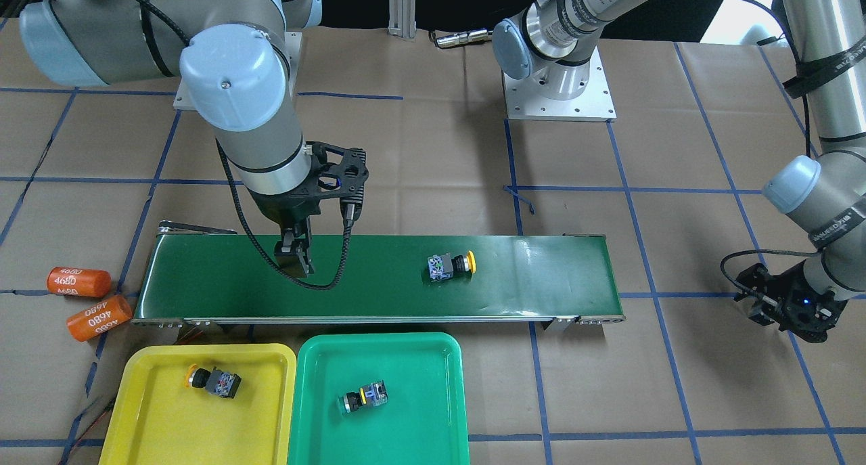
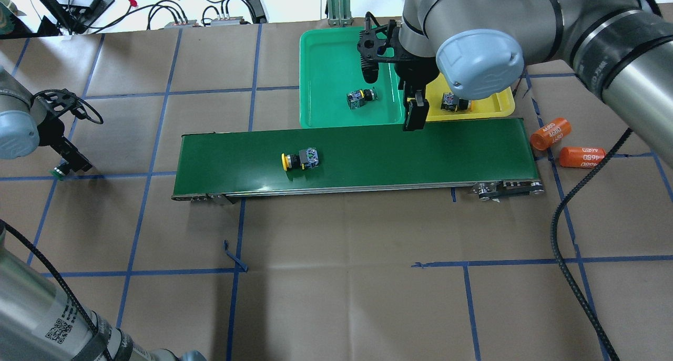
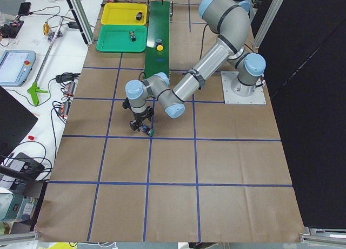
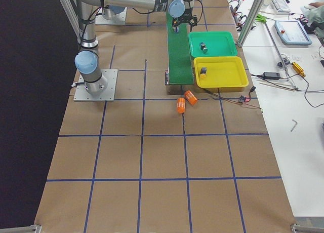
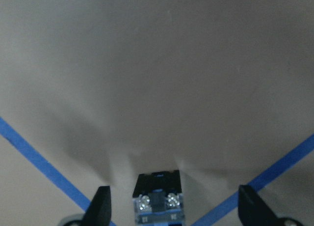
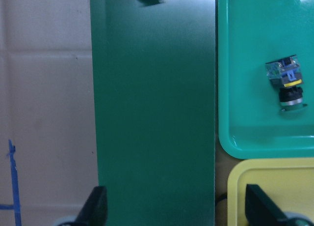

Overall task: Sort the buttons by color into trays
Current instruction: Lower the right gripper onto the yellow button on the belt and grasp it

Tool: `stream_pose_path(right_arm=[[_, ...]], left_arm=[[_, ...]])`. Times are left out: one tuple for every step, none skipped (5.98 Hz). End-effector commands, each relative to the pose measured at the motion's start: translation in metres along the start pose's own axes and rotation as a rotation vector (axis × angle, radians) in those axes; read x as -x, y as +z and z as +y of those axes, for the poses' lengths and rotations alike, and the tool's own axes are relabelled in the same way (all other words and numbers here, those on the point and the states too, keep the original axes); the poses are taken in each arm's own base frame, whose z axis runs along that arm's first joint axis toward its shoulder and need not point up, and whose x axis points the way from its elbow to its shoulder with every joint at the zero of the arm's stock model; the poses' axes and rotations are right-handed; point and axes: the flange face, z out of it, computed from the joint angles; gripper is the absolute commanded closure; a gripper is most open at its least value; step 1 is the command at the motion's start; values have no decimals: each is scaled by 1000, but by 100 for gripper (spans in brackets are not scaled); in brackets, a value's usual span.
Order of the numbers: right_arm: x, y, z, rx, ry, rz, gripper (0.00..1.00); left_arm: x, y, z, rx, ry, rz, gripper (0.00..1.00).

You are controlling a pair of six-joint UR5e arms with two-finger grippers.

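In the front-facing view, the right end effector [image 1: 296,262] hangs over the left half of the conveyor belt [image 1: 379,289]. A yellow-capped button [image 1: 451,265] lies on its side mid-belt, well apart from it. A second button [image 1: 215,382] lies in the yellow tray [image 1: 169,431], a third button [image 1: 365,397] in the green tray [image 1: 406,438]. Two orange cylinders [image 1: 78,282] rest on the desk [image 1: 406,147] off the belt's end.

In the overhead view, the left end effector [image 2: 70,164] sits low over the desk, well beyond the belt's other end, with a green-capped button [image 2: 57,173] at its fingertips.

The left wrist view shows its fingers apart, with the button's black-and-blue body between them and a gap on each side, so it is not clamped.

The right wrist view shows that end effector spread wide over the belt with nothing between its fingers.
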Motion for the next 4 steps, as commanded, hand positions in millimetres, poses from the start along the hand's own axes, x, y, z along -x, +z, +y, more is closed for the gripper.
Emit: stream_pose_path(right_arm=[[17, 42, -53, -11, 22, 13, 0], [22, 67, -72, -25, 39, 44, 0], [25, 86, -82, -31, 35, 50, 0], [25, 99, -92, -85, 20, 50, 0]], left_arm=[[8, 0, 6, 6, -8, -8, 92], [8, -12, 6, 2, -11, -19, 100], [-2, -26, -3, 3, 11, -14, 100], [-26, -54, -11, 4, 52, 11, 100]])
